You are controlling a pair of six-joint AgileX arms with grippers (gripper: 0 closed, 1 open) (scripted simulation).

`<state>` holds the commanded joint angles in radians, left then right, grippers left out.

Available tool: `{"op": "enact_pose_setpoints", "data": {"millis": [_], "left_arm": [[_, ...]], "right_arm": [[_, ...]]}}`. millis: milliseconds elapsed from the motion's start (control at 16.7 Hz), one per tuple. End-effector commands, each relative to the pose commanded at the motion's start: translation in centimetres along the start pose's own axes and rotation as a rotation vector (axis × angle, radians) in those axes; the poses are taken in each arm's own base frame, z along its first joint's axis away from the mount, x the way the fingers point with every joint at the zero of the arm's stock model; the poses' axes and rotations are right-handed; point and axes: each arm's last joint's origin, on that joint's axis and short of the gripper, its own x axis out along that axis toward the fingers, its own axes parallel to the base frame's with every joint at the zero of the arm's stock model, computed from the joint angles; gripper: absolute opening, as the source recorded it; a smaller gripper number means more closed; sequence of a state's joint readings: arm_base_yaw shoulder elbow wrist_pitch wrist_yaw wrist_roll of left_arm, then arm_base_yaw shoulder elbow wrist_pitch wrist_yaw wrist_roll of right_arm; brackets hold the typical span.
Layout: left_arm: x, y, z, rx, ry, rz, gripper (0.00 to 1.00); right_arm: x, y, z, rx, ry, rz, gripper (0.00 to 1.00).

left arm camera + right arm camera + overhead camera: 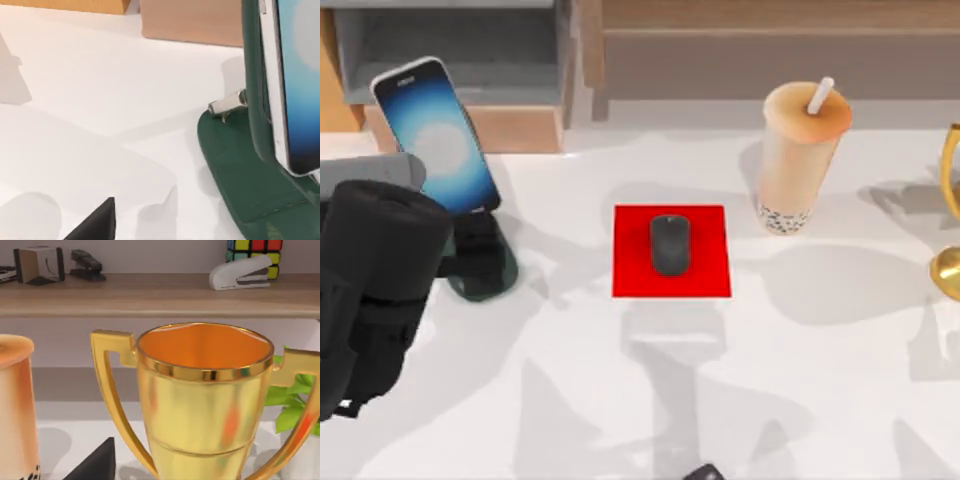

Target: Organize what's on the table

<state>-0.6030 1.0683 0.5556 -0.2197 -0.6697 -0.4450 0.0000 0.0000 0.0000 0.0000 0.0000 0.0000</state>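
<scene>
Table (840,380): broad, smooth, plain white, spanning the whole near scene. Left arm (370,290) at far left beside phone (438,135) on green stand (250,195). Centre: mouse (670,245) on red mat (635,275). Right: drink (798,155), trophy (205,405). Jaw states: cannot tell.

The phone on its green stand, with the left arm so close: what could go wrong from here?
1. The phone leans upright in the green stand; a nudge from the left arm beside it might tip it.
2. The bubble tea cup stands tall near the gold trophy; a careless reach there could topple either.
</scene>
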Motion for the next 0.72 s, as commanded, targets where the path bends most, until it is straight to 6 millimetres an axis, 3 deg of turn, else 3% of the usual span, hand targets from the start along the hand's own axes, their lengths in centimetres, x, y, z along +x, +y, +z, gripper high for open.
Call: {"op": "enact_pose_setpoints", "data": {"millis": [360, 720], "left_arm": [[-2.2, 7.3, -5.2, 0.021, -0.161, -0.181, 1.0], [-2.6, 10.8, -6.8, -0.018, -0.48, -0.202, 1.0]], "right_arm": [[0.0, 0.0, 0.0, 0.0, 0.0, 0.0, 1.0], [0.0, 0.0, 0.0, 0.0, 0.0, 0.0, 1.0]]}}
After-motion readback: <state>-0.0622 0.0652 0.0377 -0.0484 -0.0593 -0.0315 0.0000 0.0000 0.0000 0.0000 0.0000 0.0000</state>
